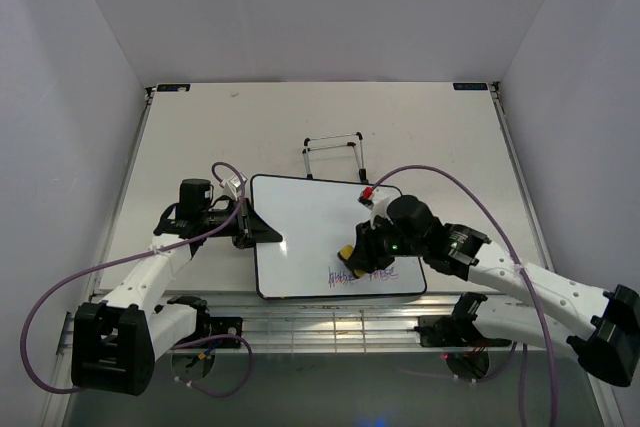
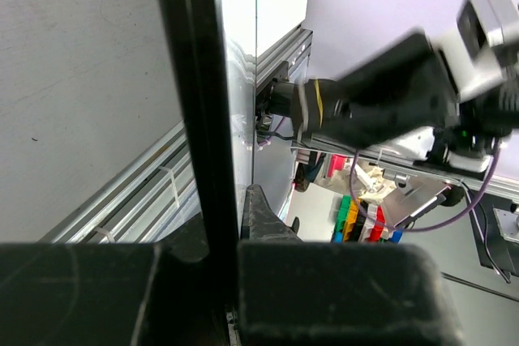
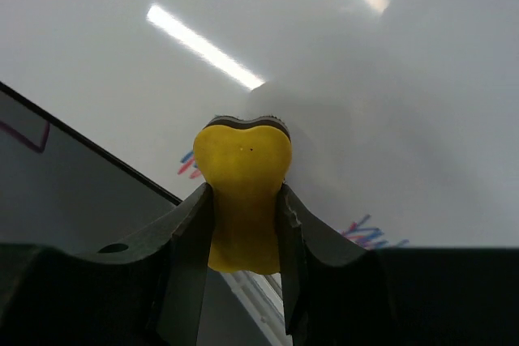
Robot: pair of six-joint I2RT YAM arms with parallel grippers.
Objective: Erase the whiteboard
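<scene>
A: Where is the whiteboard (image 1: 320, 232)?
B: Held up over the table (image 1: 200, 127), toward its near edge and a little askew. Its thin black frame is rounded at the corners. The wire stand (image 1: 333, 144) is just past the board's far edge.
A: Any writing on it?
B: Only red-and-blue scribbles (image 1: 345, 274), in 2 clumps along the near edge. They form no word I can read. The rest of the surface is white and glossy, and 2 light strips (image 3: 203, 46) are mirrored in it in the right wrist view.
A: Labels anywhere?
B: 2 small dark tags (image 1: 173, 87) at the table's far corners, too small to read.
A: The left gripper (image 2: 227, 281)?
B: Its fingers are pinched on the board's left edge. The left wrist view shows the black frame running straight into the jaws.
A: And the right gripper (image 3: 243, 208)?
B: Clamped on the yellow bone-shaped eraser (image 3: 243, 168), 1 finger on each side of its waist. The eraser's dark end appears to rest on the board, with scribble showing on either side of it in the right wrist view.
</scene>
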